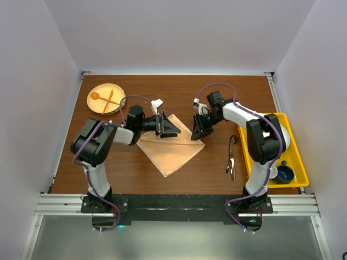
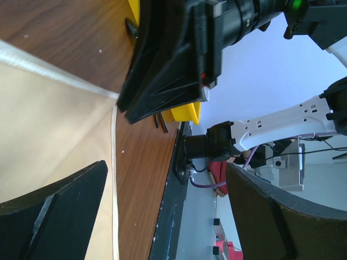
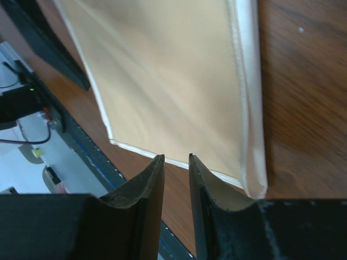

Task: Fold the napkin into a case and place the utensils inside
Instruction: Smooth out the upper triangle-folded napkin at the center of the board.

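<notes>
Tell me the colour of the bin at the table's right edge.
The bin is bright yellow; top external view.

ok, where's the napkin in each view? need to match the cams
Top external: napkin at mid-picture, lying as a diamond.
Left wrist: napkin in the left half, its white hem on the right side.
Right wrist: napkin in the upper centre, one corner at lower right.
Shared landmark: the brown wooden table under it.

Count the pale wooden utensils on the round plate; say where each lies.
2. The wooden spoon has its bowl on the plate's left; the wooden fork crosses its handle. None appears hidden.
</notes>
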`<state>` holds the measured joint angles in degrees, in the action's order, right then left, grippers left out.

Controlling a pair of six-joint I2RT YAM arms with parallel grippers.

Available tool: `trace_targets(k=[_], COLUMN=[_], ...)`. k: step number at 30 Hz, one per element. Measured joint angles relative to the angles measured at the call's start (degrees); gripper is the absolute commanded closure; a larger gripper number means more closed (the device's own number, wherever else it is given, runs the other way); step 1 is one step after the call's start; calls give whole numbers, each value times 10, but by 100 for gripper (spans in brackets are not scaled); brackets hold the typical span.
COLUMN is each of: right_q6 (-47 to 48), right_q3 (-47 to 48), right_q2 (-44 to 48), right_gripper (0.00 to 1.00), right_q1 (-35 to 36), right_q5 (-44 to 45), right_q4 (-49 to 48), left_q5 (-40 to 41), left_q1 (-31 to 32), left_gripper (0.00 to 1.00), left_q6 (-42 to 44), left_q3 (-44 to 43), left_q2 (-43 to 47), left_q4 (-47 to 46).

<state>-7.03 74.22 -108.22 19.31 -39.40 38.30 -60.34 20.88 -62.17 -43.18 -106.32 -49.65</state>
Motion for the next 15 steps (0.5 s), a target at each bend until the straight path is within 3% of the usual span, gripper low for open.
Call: trace_targets(k=[15], right_q6=[18], right_q3=[-3], right_q2=[-55], right_gripper=[89], right_q1=[0], right_q5=[85], right_q4=[-1], left_q5=[53], left_q1=[109], left_gripper=[2], left_q6=[-46], left_q3=[-90], left_q2=[-136], left_q4=[-19])
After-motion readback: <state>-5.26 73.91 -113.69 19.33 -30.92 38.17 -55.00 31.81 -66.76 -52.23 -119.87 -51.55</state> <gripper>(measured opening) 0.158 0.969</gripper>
